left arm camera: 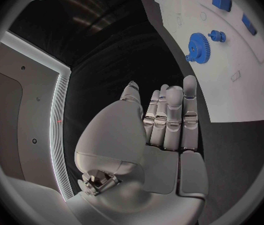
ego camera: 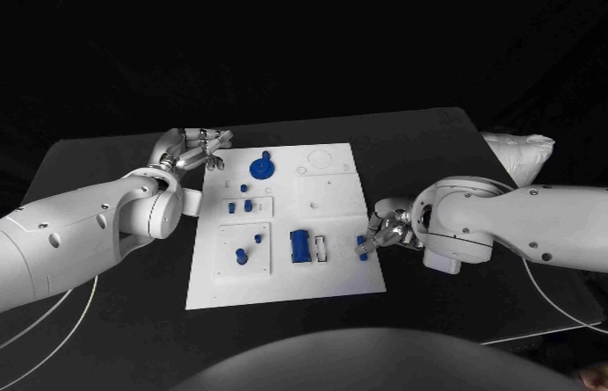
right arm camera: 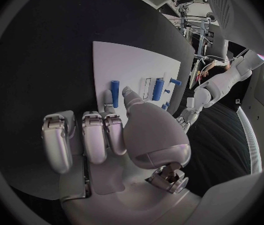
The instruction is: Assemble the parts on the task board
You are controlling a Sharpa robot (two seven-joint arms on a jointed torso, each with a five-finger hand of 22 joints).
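No writing or brand mark can be read on anything here. On the left, the left robot hand point(ego camera: 190, 153) hovers over the black tabletop point(ego camera: 102, 167) just off the far left corner of the task board point(ego camera: 285, 277); in its wrist view the fingers point(left arm camera: 173, 116) lie straight and side by side with nothing in them, so it holds nothing. The white task board lies in the middle of the tabletop. Near its far left part sits a blue gear point(ego camera: 261, 167), round and toothed, with a smaller blue knob point(left arm camera: 217, 34) just beside it in the left wrist view. Below these are two small blue pegs point(ego camera: 238, 206) in a framed recess, then another peg point(ego camera: 242, 254) and a tiny piece in a lower recess; their exact shapes are too small to make out. Toward the middle stands a larger blue block point(ego camera: 300, 245) beside a pale slot. At the board's right edge the right robot hand point(ego camera: 384, 232) rests, its fingertips closed around a small blue part point(ego camera: 364, 249); the part is only partly hidden by the fingers, and its shape is that of a small bar. In the right wrist view, three fingers are curled in while the thumb and one finger reach to the board's edge near a blue bar point(right arm camera: 114, 93).
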